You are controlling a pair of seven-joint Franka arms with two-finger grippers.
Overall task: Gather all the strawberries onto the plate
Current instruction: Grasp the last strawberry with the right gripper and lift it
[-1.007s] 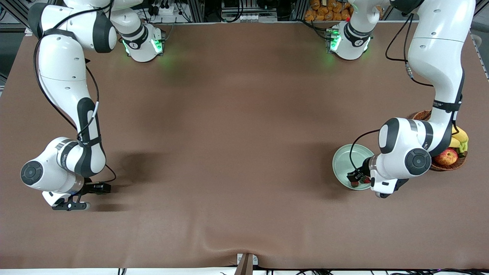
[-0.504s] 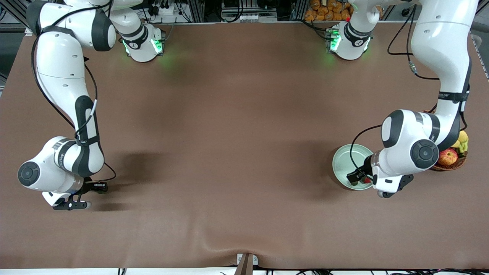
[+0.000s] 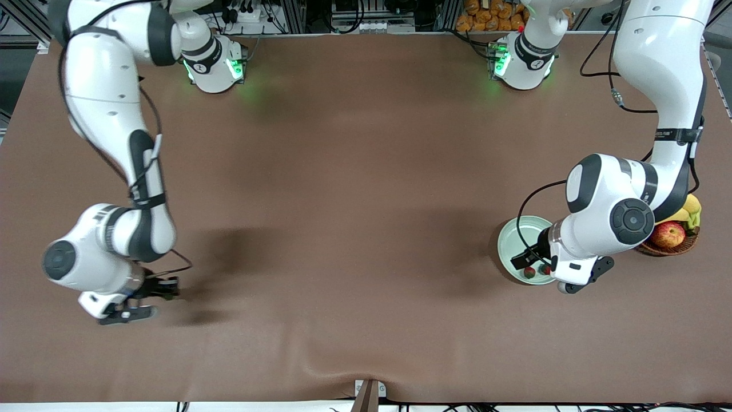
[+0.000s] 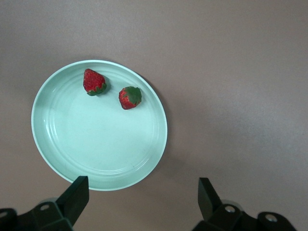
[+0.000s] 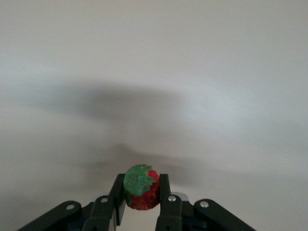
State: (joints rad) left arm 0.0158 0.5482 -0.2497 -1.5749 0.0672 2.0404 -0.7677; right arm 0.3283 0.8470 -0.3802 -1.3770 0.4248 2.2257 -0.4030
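Note:
The pale mint-green plate (image 3: 506, 243) (image 4: 96, 159) lies toward the left arm's end of the table. Two small red strawberries (image 3: 529, 272) (image 3: 546, 269) (image 4: 94, 81) (image 4: 129, 97) rest in it near the rim. My left gripper (image 3: 582, 277) (image 4: 142, 185) hangs open over the plate's edge, holding nothing. At the right arm's end my right gripper (image 3: 128, 313) (image 5: 141, 198) is just above the cloth. It is shut on a third strawberry (image 5: 140, 188), whose green top faces the wrist camera. The front view does not show this berry.
A brown wicker basket (image 3: 657, 250) with an apple (image 3: 668, 233) and bananas (image 3: 689, 206) stands beside the plate, partly under the left arm. A brown cloth (image 3: 354, 200) covers the table, with a wrinkle at its front edge.
My right gripper has shut on the strawberry and moved toward the table's middle with it. The left arm has risen a little over the plate, uncovering the two berries.

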